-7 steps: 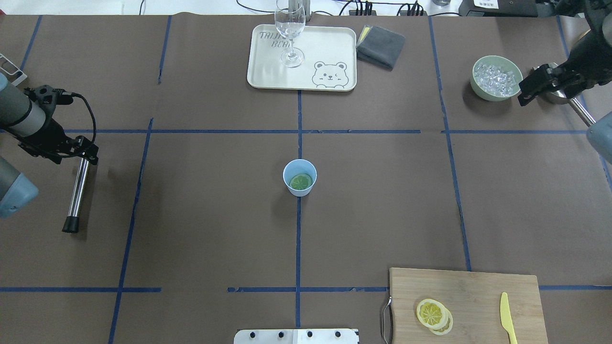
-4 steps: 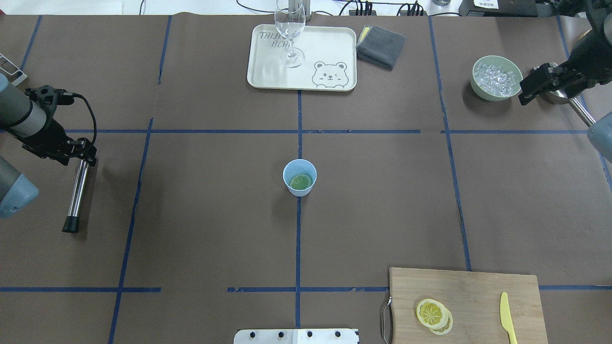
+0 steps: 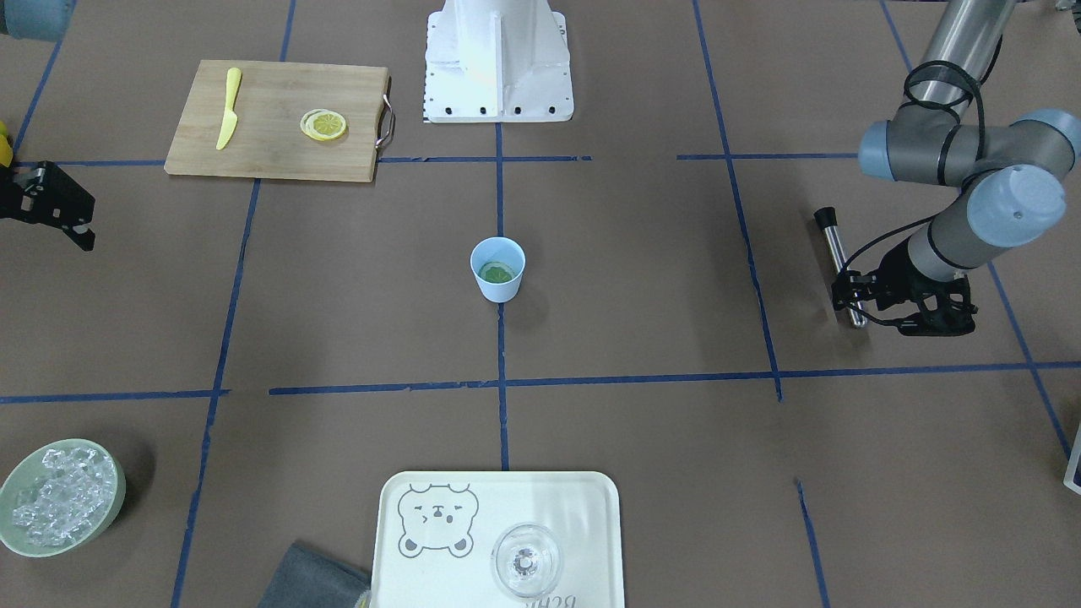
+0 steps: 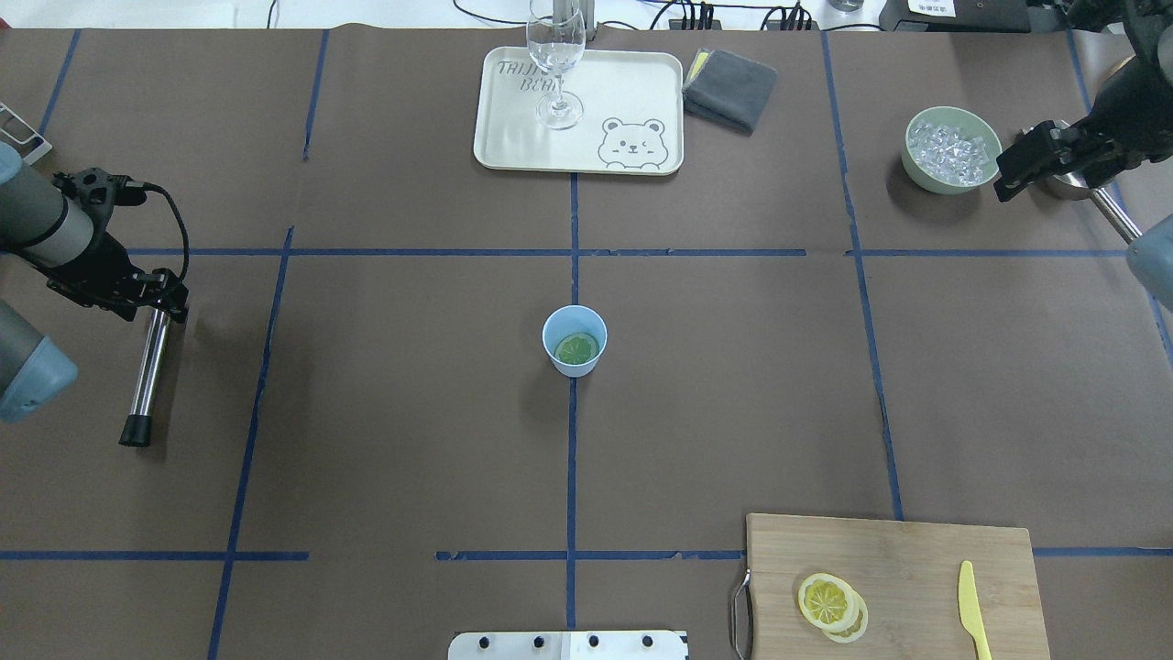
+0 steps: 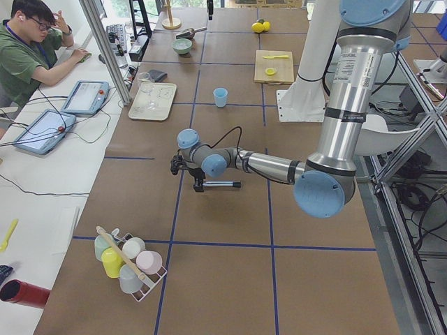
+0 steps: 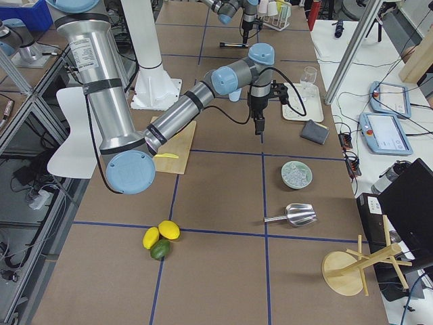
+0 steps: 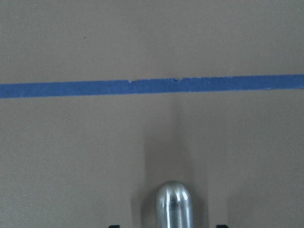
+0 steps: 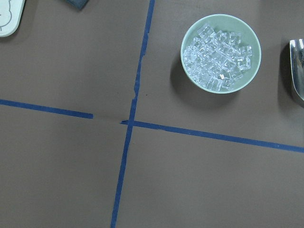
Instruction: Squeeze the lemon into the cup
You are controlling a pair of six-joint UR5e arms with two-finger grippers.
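The left gripper (image 4: pixel 165 298) hangs low over the bare end of a steel rod (image 4: pixel 151 367) that lies flat on the table. In its wrist view two dark slivers show at the bottom edge, one on either side of the rod's rounded tip and each clear of it, so I take the jaws to be parted and holding nothing. The right gripper (image 4: pixel 1008 174) sits high at the far right edge, just beside the pale-green bowl of ice (image 4: pixel 912 137) and over a steel scoop (image 8: pixel 297 71). Nothing shows between its jaws, and they stand fully open. Moving outward to the middle of the table, the light-blue cup (image 4: pixel 575 367) stands upright and alone, well apart from both arms. The lemon slice (image 4: pixel 577 348) lies flat at its bottom, looking greenish against the blue. Whether any juice is with it cannot be made out. The thicker stack of slices (image 4: pixel 829 602) rests on the cutting board (image 4: pixel 916 550) near the yellow knife (image 4: pixel 973 610), and neither is touched by an arm. Judging from this, the task is still under way — the slice is in the cup, neither gripper is near it, and the left one is closing on the steel rod.
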